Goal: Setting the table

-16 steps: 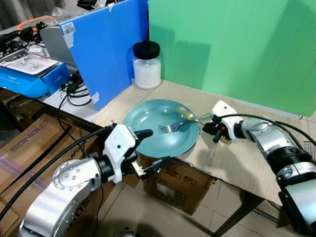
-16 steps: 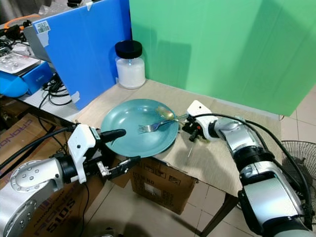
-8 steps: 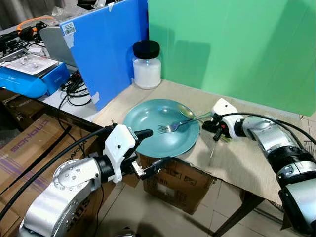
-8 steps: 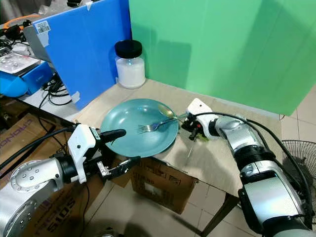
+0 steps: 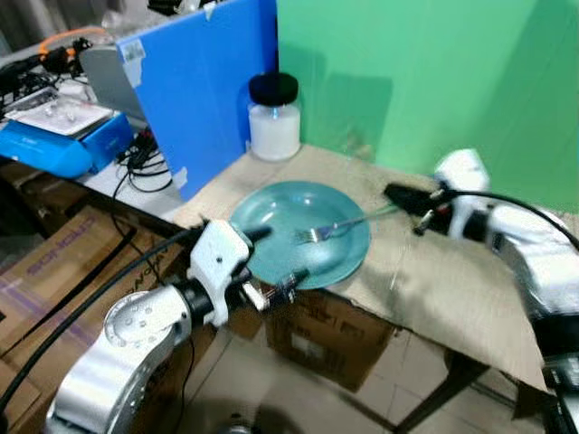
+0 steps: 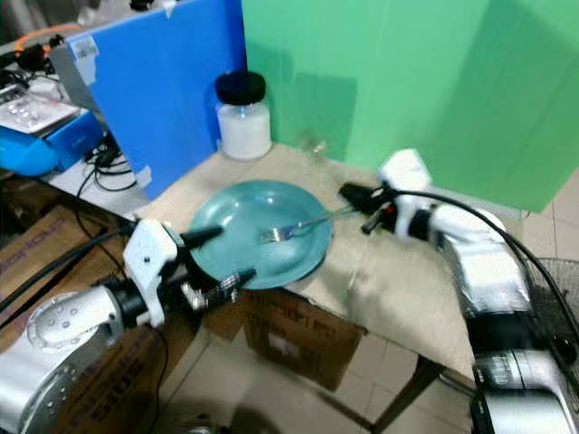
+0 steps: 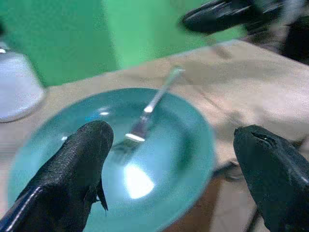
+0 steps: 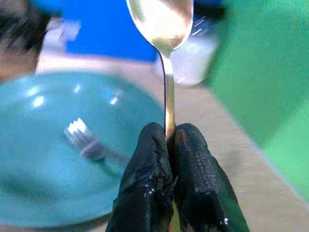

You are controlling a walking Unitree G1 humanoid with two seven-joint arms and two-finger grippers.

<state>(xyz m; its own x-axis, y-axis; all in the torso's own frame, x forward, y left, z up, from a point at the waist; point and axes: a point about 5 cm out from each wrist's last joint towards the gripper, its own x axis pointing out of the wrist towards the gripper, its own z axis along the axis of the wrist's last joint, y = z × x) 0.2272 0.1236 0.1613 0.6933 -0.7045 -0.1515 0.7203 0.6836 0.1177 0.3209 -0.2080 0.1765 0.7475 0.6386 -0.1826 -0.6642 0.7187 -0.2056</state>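
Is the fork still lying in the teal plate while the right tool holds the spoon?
Yes: the silver metal fork lies in the round teal plate, and the right tool pinches the gold spoon.

A table covered with a beige woven cloth runs from the centre to the lower right of the frame. On it sit a round teal plate near the middle and a white jar with a black lid at upper centre.

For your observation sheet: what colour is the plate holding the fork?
Teal plate, clearest in the left wrist view, fork lying in it.
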